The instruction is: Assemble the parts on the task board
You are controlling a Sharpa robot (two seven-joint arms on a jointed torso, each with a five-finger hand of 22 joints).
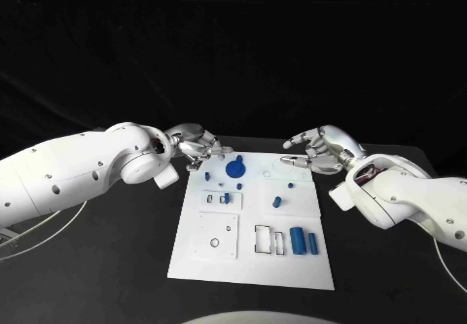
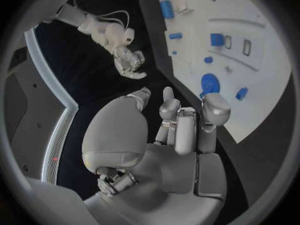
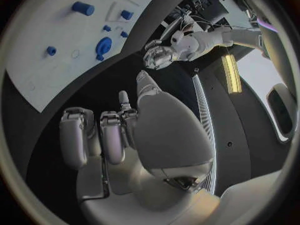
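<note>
- A black table [image 1: 117,270] fills the lower half of the head view.
- Behind it hangs a black backdrop [image 1: 233,61], dark and plain across the whole width.
- A thin pale cable [image 1: 29,239] loops over the table near its left edge.
- The light falls from above and is even.

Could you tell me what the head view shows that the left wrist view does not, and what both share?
Head view alone: the near edge of the task board. Left wrist view alone: the left hand from behind, empty, fingers raised over the board's edge. Both: the round blue disc, small blue parts, and the right hand.
</note>
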